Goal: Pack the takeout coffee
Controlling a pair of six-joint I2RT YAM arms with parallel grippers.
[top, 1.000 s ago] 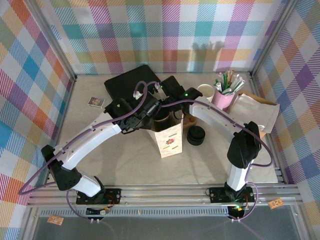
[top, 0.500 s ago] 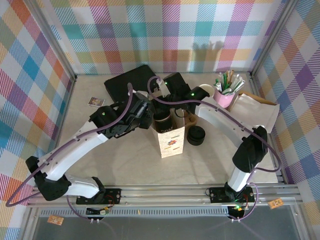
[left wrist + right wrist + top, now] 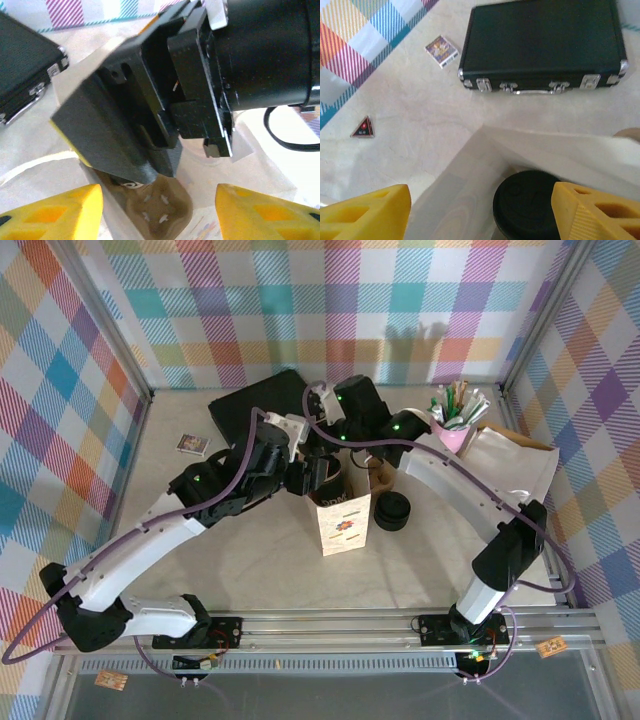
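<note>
Takeout coffee: the takeout coffee (image 3: 530, 205) shows from above as a round, matte black lid. Its paper walls are partly hidden.
Where it is: down inside the open mouth of the paper bag (image 3: 342, 520), at 5 o'clock in my right wrist view.
Paper bag: white, smooth and flat-sided, standing upright mid-table with a small colour print on its front.
Right gripper: my right gripper (image 3: 480, 212) hangs over the bag mouth with its jaws spread wide. One blocky yellow finger sits at 8 o'clock of the lid and the other at 4 o'clock, and they grip nothing.
Left gripper: my left gripper (image 3: 160, 212) is also spread wide and empty. Its yellow fingertips (image 3: 55, 212) sit low on either side of the view.
Between my left fingers: the boxy black housing of my right arm (image 3: 150, 110), with a brown pulp tray (image 3: 155, 212) with cross-cut slits at 6 o'clock beneath it.
Black case: the black case (image 3: 545, 45) is hard and rectangular with metal latches and corners, at 12 o'clock of the lid.
Card: a small printed card (image 3: 442, 51) lies flat at 9 o'clock of the case.
Stack of lids: the stack of lids (image 3: 393, 510) is low, round and black, just beside the bag at 3 o'clock.
Pink cup: the pink cup (image 3: 447, 437) holds sticks, at 2 o'clock of the bag.
</note>
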